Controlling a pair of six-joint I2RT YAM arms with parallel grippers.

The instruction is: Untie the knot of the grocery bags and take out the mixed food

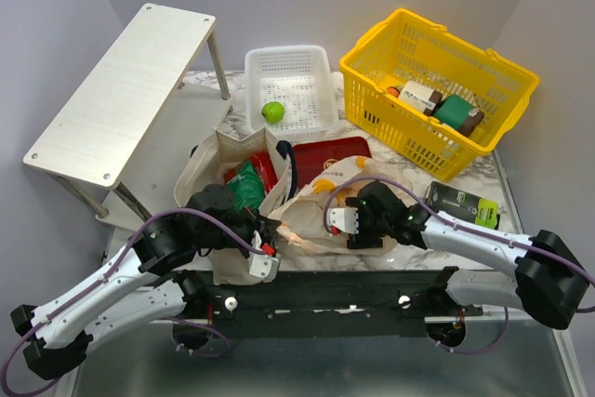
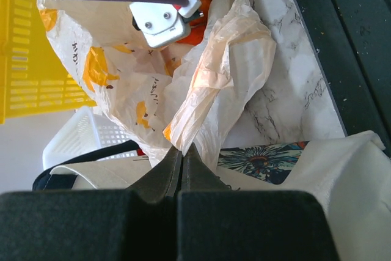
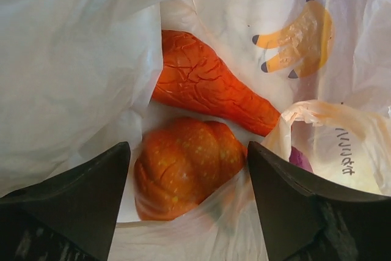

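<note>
Two pincers: left pincer [image 2: 182,151] pinches the plastic bag [image 2: 226,59], right pincer [image 3: 187,148] gapes over the orange [image 3: 183,178].

Just a sliver of the purple onion [image 3: 299,158] showing (rest tucked behind a fold of the thin peach-cream plastic bag [image 3: 324,117]); wrinkled orange carrot [image 3: 208,84] disappears under film, thick end.

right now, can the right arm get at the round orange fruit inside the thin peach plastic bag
Probably yes: the right tool hangs open astride the round orange fruit, only its edge covered by film; the left tool is shut on a flap of the thin peach plastic bag.
</note>
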